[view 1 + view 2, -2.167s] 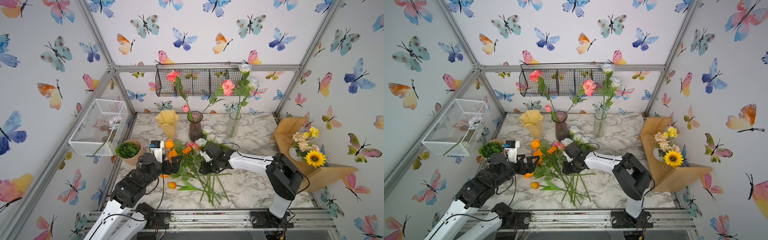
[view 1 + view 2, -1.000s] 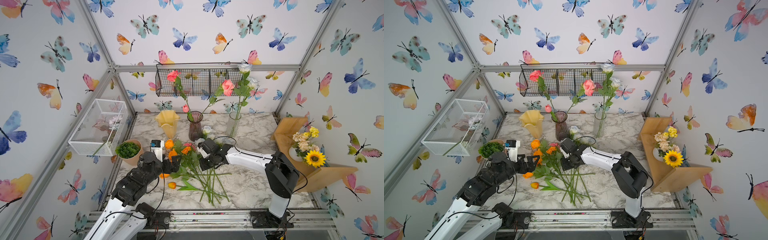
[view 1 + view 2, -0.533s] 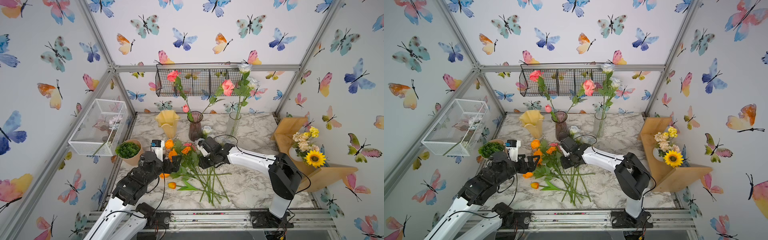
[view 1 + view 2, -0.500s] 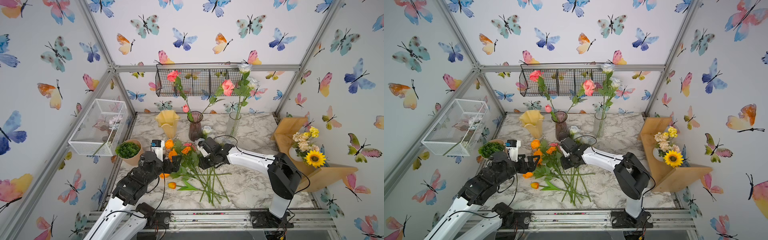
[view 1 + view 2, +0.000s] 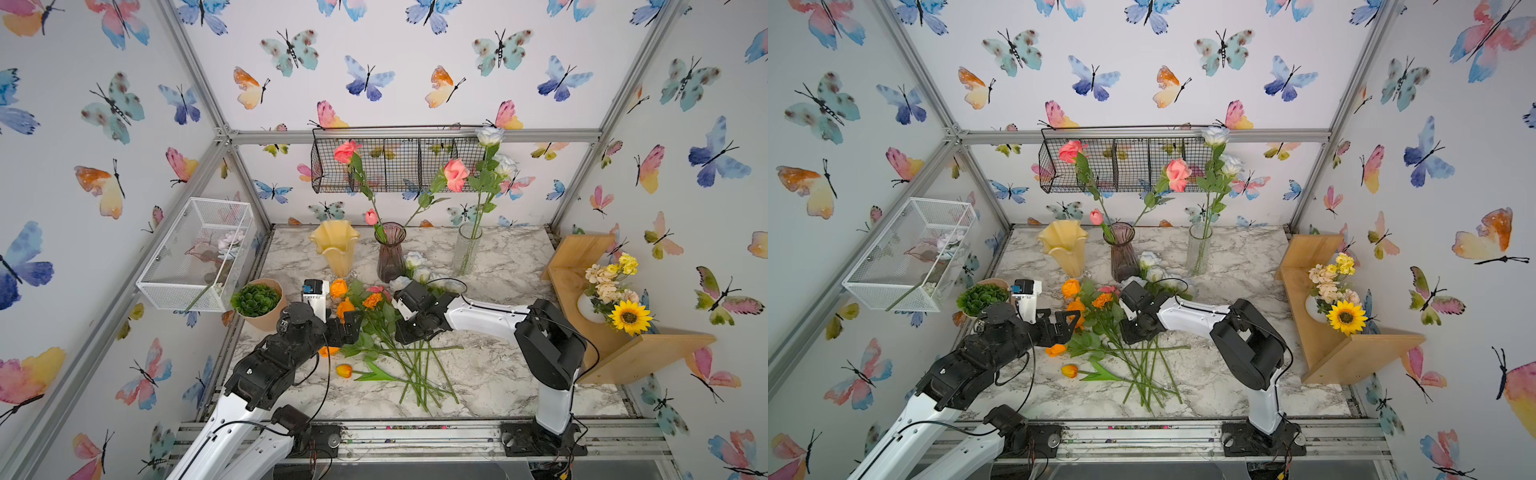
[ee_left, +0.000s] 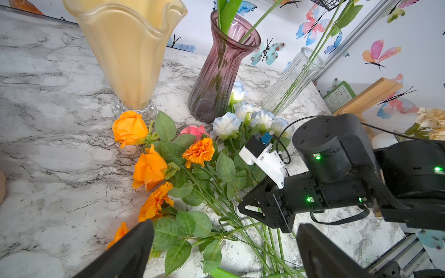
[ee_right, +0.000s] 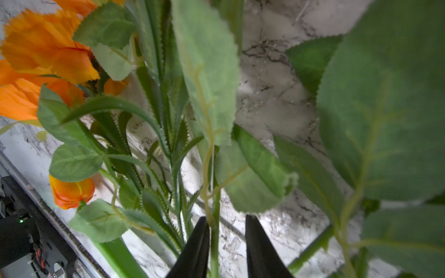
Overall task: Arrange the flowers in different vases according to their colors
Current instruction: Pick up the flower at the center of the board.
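Observation:
Three vases stand at the back: a creamy yellow vase point(image 5: 334, 249) point(image 6: 130, 53) with nothing in it, a purple vase point(image 5: 390, 257) holding pink roses and a pink tulip, and a clear vase point(image 5: 467, 249) holding white-blue roses. Loose flowers lie in a pile in front of them: orange flowers point(image 5: 345, 307), a pink rose point(image 6: 193, 131), white-blue roses point(image 5: 415, 262) and an orange tulip point(image 5: 344, 370). My left gripper point(image 5: 353, 328) point(image 6: 225, 226) hangs wide open over the pile's leaves. My right gripper point(image 5: 405, 332) point(image 7: 226, 217) is down on the stems, slightly open, with one green stem point(image 7: 215, 235) between its fingers.
A green succulent in a tan pot point(image 5: 257, 301) sits at the left edge beside my left arm. A white mesh basket point(image 5: 195, 253) hangs on the left wall and a black wire basket point(image 5: 395, 166) on the back wall. A wooden shelf point(image 5: 582, 253) with a sunflower bouquet point(image 5: 615, 291) stands at the right.
My right gripper has barely moved and is still at the stems of the pile. The left arm has stayed where it was.

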